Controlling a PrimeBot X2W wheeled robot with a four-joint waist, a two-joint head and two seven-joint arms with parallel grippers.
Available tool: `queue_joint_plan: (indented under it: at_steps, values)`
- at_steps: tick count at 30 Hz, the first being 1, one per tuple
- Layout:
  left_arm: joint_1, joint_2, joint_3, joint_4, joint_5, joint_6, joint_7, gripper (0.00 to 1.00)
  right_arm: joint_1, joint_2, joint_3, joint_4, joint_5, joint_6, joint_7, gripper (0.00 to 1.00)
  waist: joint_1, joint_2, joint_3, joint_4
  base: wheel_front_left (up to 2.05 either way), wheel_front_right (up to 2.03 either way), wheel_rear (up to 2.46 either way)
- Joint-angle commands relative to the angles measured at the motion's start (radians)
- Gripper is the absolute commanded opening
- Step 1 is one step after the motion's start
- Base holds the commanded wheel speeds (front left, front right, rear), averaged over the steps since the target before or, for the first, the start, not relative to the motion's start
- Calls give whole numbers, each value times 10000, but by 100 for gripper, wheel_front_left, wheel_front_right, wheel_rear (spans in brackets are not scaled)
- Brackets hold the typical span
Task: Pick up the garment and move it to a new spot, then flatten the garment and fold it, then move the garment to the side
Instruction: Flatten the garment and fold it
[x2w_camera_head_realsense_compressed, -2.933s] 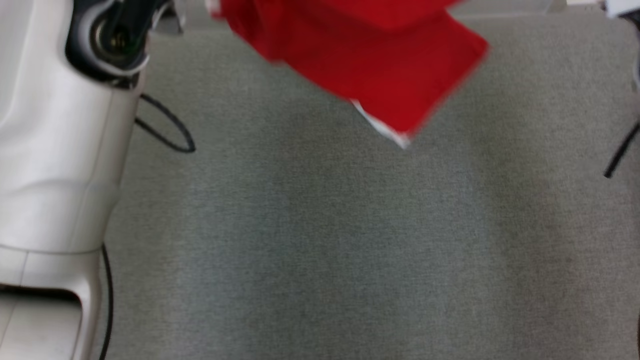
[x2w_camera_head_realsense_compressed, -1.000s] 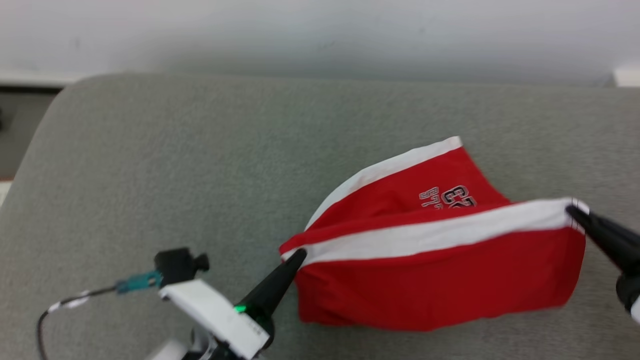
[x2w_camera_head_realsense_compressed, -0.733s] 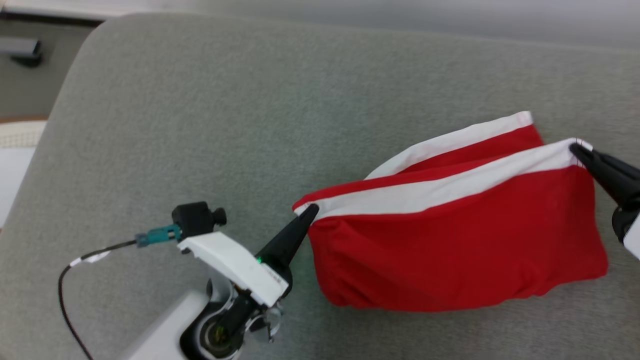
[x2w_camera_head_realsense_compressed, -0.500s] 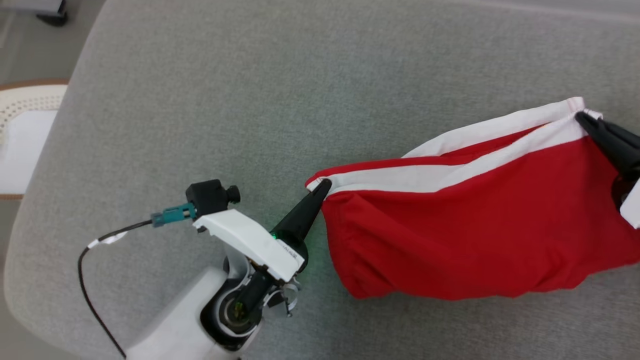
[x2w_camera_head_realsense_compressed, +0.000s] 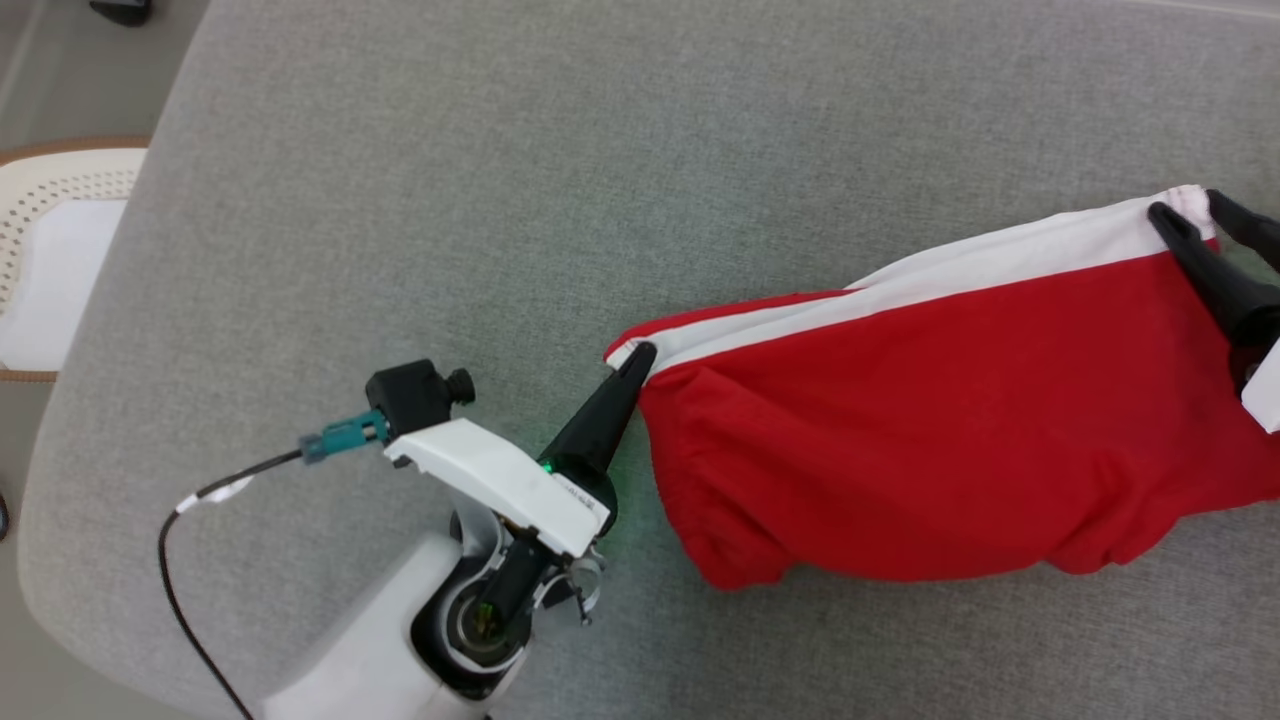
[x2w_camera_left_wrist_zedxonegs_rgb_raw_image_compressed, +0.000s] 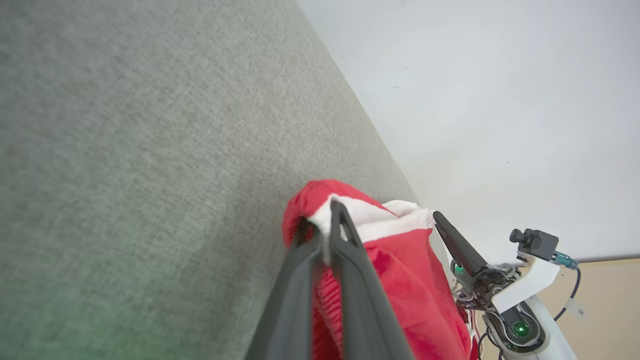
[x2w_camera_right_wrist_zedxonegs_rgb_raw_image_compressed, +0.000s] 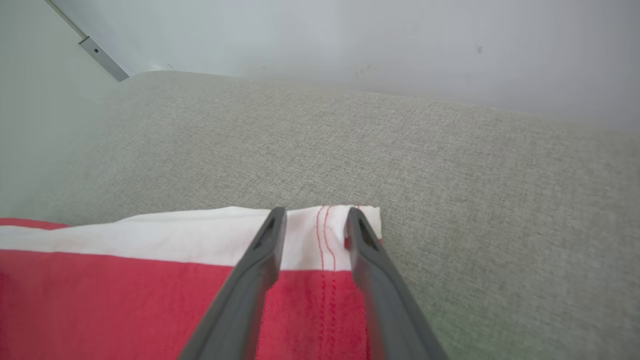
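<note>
Red garment (x2w_camera_head_realsense_compressed: 950, 420) lies spread on the grey fabric surface (x2w_camera_head_realsense_compressed: 500, 200), toward 3 o'clock in my head view, with its white waistband (x2w_camera_head_realsense_compressed: 1000, 268) along the 12 o'clock edge. Left gripper (x2w_camera_head_realsense_compressed: 640, 358) is clamped on the band's 9 o'clock corner, I judge to hold it taut. Right gripper (x2w_camera_head_realsense_compressed: 1188, 205), at 2 o'clock, stands parted astride the other corner, gripping nothing.

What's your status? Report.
Left gripper: jaws shut on garment band. Right gripper: jaws open, astride other corner. Garment rumpled on grey cushion.
</note>
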Motion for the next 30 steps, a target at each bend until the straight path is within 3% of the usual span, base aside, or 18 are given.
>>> queue_joint_plan:
  at_steps: [1, 9, 14, 19, 24, 30]
  values:
    - [303, 92, -40, 34, 24, 60, -23, 100, -47, -17, 31, 3, 143, -22, -73, 100, -1, 0, -132, -113, 0, 0, 0]
    - [759, 496, -15, -428, 303, 472, -292, 100, 222, -594, -144, 37, 879, -22, 622, 100, -1, 0, -731, -502, 0, 0, 0]
    - [768, 787, -276, -713, 1501, 954, -1001, 100, 728, -898, -358, 231, 1569, -22, 1953, 100, -1, 0, -894, -516, 0, 0, 0]
    - [486, 1055, -557, -1009, 3391, 1422, -1609, 100, 1152, -753, -620, 486, 2074, -22, 3044, 100, -1, 0, -781, -298, 0, 0, 0]
    - [672, 749, 102, -1264, 4923, 1712, -1764, 100, 1228, -452, -914, 653, 2127, -22, 3696, 100, -1, 0, -602, 2, 0, 0, 0]
    - [1565, -125, 1103, -1638, 7254, 1371, -1753, 100, 1172, -80, -1055, 1090, 1679, -25, 4587, 100, -1, 0, -474, 468, 0, 0, 0]
